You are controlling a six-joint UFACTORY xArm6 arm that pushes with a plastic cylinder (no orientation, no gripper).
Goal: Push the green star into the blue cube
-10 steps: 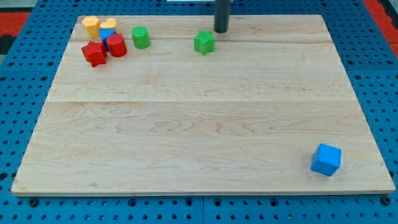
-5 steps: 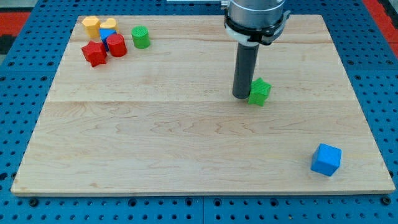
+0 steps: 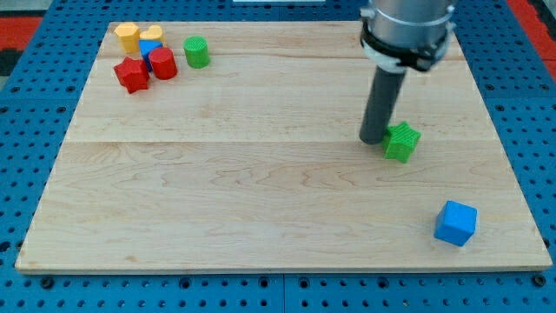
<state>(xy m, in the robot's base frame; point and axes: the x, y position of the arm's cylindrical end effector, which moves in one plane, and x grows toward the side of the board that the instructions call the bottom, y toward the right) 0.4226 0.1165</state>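
The green star (image 3: 402, 142) lies on the wooden board (image 3: 261, 191), right of centre. My tip (image 3: 373, 139) stands right against the star's left side. The blue cube (image 3: 456, 223) sits near the board's bottom right corner, below and to the right of the star, well apart from it.
A cluster of blocks sits at the board's top left: a yellow block (image 3: 128, 36), a red star (image 3: 132, 75), a red cylinder (image 3: 162, 63), a small blue block (image 3: 150, 46) behind it, and a green cylinder (image 3: 196, 52). The board lies on a blue pegboard (image 3: 35, 104).
The tip came down from the board's top edge and pushed the green star down and to the right, closer to the blue cube. The other blocks have not moved.
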